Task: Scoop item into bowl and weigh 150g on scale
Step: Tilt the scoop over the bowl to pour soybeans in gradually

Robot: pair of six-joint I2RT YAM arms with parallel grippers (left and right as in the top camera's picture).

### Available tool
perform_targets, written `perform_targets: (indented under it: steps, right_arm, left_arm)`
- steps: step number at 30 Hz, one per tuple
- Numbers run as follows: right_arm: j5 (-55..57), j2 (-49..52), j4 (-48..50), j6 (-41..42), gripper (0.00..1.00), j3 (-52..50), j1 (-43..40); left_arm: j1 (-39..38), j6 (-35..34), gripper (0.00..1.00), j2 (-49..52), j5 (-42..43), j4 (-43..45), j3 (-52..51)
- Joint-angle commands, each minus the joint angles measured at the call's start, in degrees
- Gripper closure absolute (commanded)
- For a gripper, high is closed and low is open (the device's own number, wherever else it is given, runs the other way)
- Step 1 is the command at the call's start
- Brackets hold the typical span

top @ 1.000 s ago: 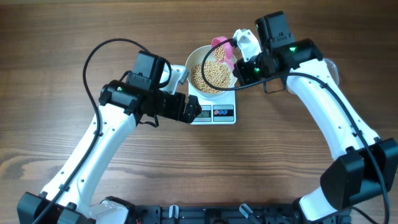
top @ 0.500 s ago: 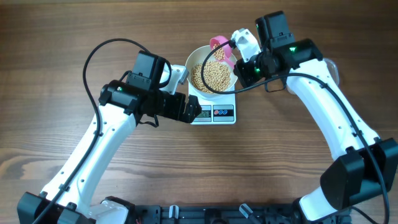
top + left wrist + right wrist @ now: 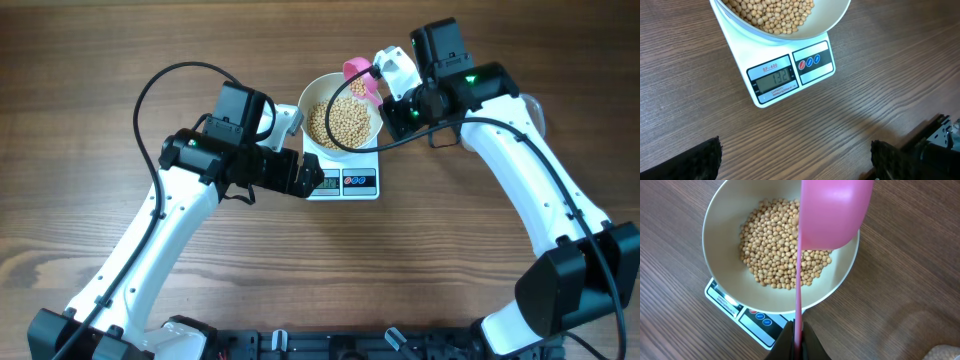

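Wood-grain counter (image 3: 90, 60) carries the scale (image 3: 790, 75), with the bowl (image 3: 722, 275) sitting on it and the beans (image 3: 780, 255) heaped inside. The right tool (image 3: 798, 339) is clamped on the handle of a pink scoop (image 3: 832, 215), which hangs tilted over the bowl's far-right rim with a few beans in it. The left tool (image 3: 797, 162) hovers empty on the near side of the scale, jaws wide apart. The display's digits read 132. A sharp tip could dump too many beans and overshoot the target. Grains may bounce over the rim, and a scoop knock on the bowl would upset the reading.
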Motion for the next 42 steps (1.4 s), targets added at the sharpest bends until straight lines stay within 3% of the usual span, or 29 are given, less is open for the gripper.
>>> perform_targets:
  steps: [1,16,42]
  right_arm:
    - [-0.55,0.46,-0.11,1.51,0.96,1.05,0.44]
    - [-4.37,0.46,-1.29,2.08,0.96,1.05,0.44]
    - [6.01,0.46,-1.22,-0.94,0.96,1.05,4.42]
  left_arm:
    - [0.02,0.87,0.00,0.28,0.55,0.13,0.28]
    - [0.02,0.87,0.00,0.28,0.55,0.13,0.28]
    - [0.02,0.90,0.00,0.28,0.55,0.13,0.28]
